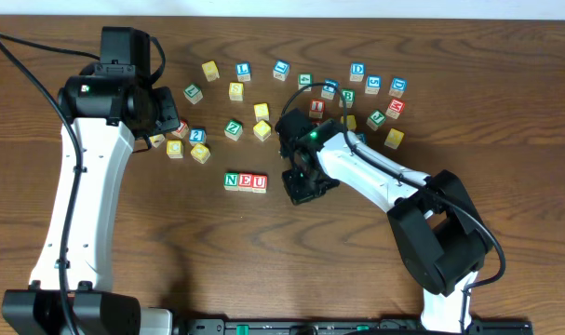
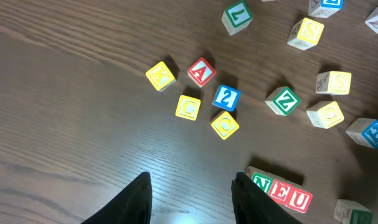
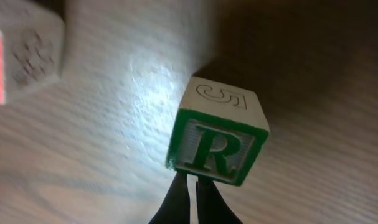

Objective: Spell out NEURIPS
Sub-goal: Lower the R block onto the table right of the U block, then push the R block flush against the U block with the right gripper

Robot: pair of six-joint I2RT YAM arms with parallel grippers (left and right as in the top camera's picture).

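Observation:
Three cubes lie in a row reading N, E, U (image 1: 245, 181) at mid table, also in the left wrist view as the NEU row (image 2: 282, 191). The green-framed R cube (image 3: 217, 140) rests on the wood, tilted askew. My right gripper (image 3: 193, 182) is shut, with its tips against the R cube's near edge and nothing between them. From overhead, the right gripper (image 1: 301, 189) is just right of the row and hides the R cube. My left gripper (image 2: 192, 186) is open over loose cubes left of the row. It appears in the overhead view as the left gripper (image 1: 166, 116).
Several loose cubes lie scattered across the far half of the table (image 1: 301, 88). Near the left gripper are a red A (image 2: 201, 71), a blue 2 (image 2: 226, 97), a green Z (image 2: 282, 101) and yellow cubes (image 2: 188, 107). A red-edged cube (image 3: 27, 50) lies left of R.

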